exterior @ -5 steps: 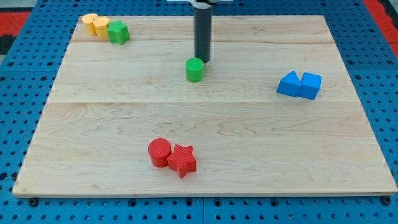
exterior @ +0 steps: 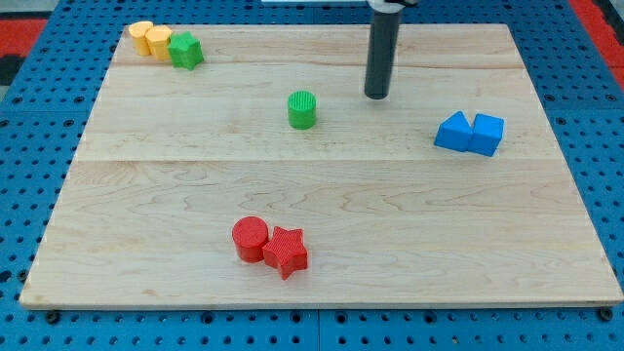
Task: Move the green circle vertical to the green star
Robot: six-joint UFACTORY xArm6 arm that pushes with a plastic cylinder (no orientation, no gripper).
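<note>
The green circle [exterior: 302, 109] stands on the wooden board a little above the middle. The green star [exterior: 185, 51] sits near the view's top left corner, touching the yellow blocks. My tip [exterior: 376, 97] is on the board to the right of the green circle and slightly higher in the view, clearly apart from it.
Two yellow blocks [exterior: 150, 38] sit left of the green star at the top left. A blue triangle [exterior: 452, 131] and a blue cube [exterior: 487, 135] touch at the right. A red circle [exterior: 250, 238] and a red star [exterior: 286, 251] touch near the bottom. The board's edge [exterior: 322, 304] runs along the bottom.
My tip has moved to the right, away from the green circle. The green circle has shifted slightly to the left.
</note>
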